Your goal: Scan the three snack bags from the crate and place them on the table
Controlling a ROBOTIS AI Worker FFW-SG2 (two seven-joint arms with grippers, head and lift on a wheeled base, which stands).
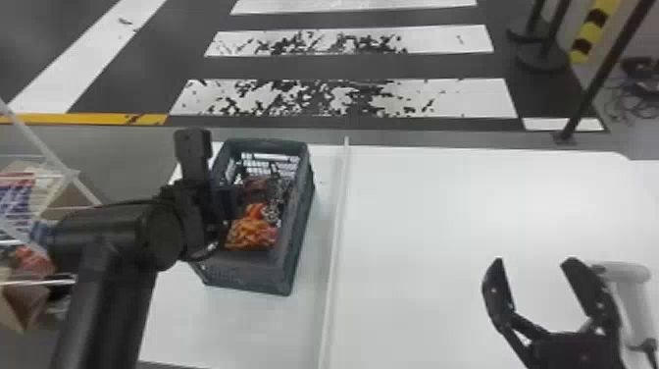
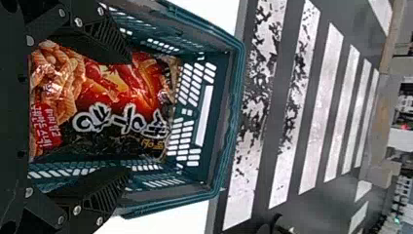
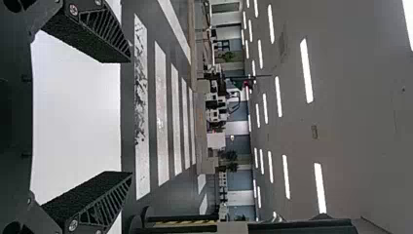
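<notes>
Far left, from where I sit at the controls, a wire rack (image 1: 43, 144) holds some packages. My left claw (image 1: 228, 201) is at the crate (image 1: 288, 275), over its left side. In its wrist view the left claw (image 2: 124, 117) has its fingers spread wide, with a snack bag (image 2: 104, 105) showing in the gap between them. That bag lies inside the crate, its orange-and-red front in sight — whether either finger touches it, I can't tell. The head view puts its orange part in the crate's near half, just right of the claw.

Right of the crate, a pale ridge (image 1: 338, 221) runs from near to far across the white table (image 1: 441, 221). My right claw (image 1: 534, 262) is over the near right of the table, fingers apart — nothing between them. The scanner (image 1: 637, 304) is just to its right, its head close behind the right finger.
</notes>
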